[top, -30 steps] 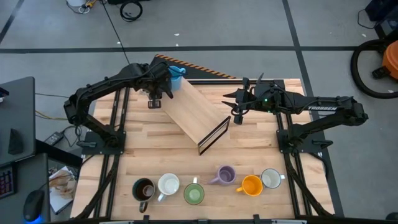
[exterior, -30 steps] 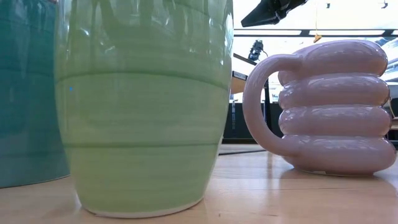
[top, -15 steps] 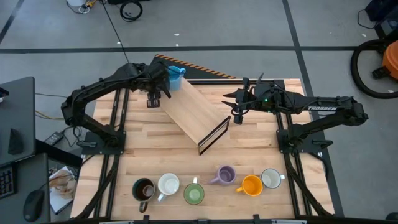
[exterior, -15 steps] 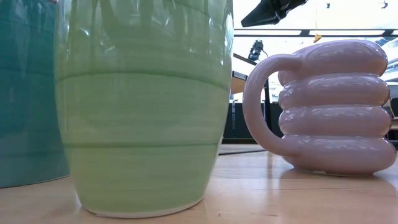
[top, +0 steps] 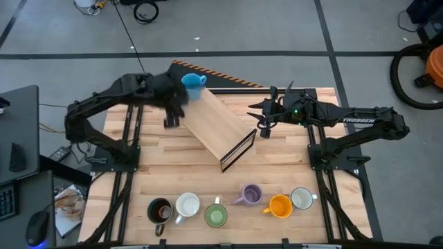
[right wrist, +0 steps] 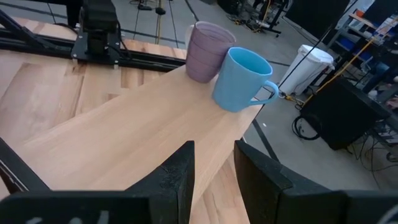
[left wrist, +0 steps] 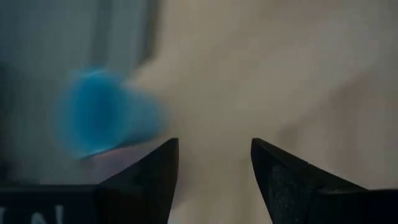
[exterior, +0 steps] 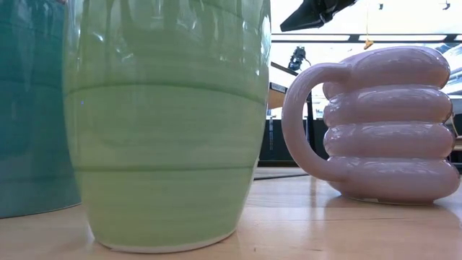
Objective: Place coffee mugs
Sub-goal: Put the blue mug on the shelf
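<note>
Since the earlier frame the left gripper (top: 170, 119) has drawn back from the blue mug (top: 192, 81), which stands on the far end of the wooden shelf (top: 214, 126), at its one o'clock; its fingers are spread and empty.

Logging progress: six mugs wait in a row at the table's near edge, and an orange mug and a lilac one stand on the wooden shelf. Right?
Not quite: the mug beside the lilac mug on the wooden shelf is the blue mug, as the right wrist view shows. The orange mug sits in the near row. The rest holds.
</note>
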